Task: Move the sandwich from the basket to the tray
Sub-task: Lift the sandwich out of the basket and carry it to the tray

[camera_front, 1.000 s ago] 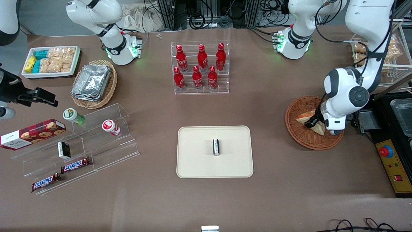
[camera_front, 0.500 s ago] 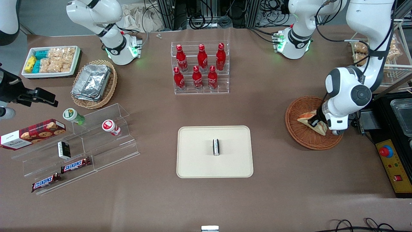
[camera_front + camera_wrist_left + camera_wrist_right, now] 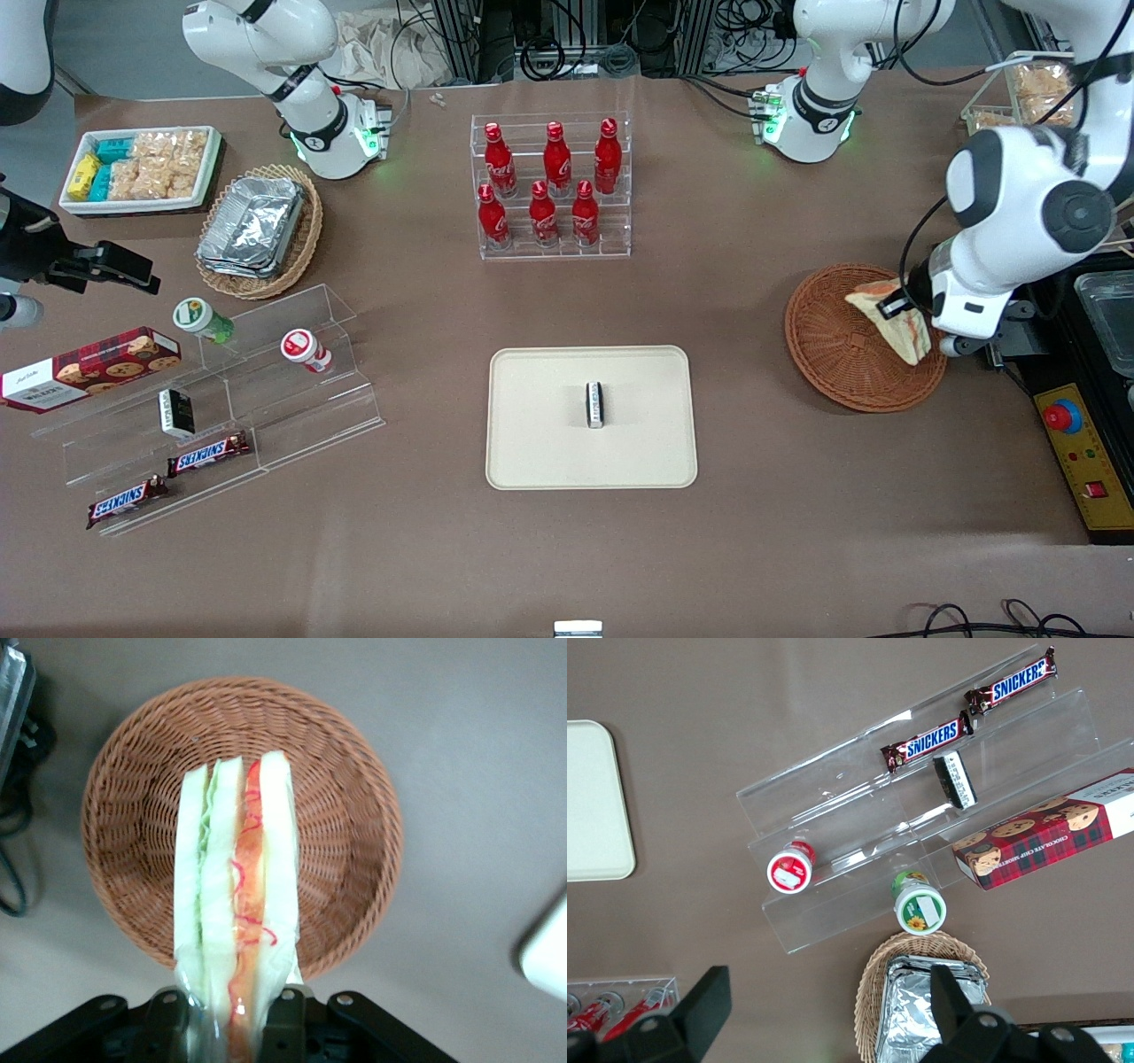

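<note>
The left gripper [image 3: 897,310] hangs above the round reddish-brown woven wicker basket [image 3: 842,354], fingers [image 3: 285,1014] clamped on the triangular white-bread sandwich [image 3: 235,921]. Between them, green and orange-red layers show; the wedge is clear of the weave.

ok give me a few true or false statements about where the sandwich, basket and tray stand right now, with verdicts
1. The end effector is shut on the sandwich. True.
2. The sandwich lies flat on the floor of the basket. False: it is held up above the basket, clear of the weave.
3. The tray holds nothing at all. False: a small dark packet lies near its middle.
4. The basket under the sandwich has nothing else in it. True, as the left wrist view shows.
5. The sandwich is already over the tray. False: it is over the basket, toward the working arm's end of the table.
</note>
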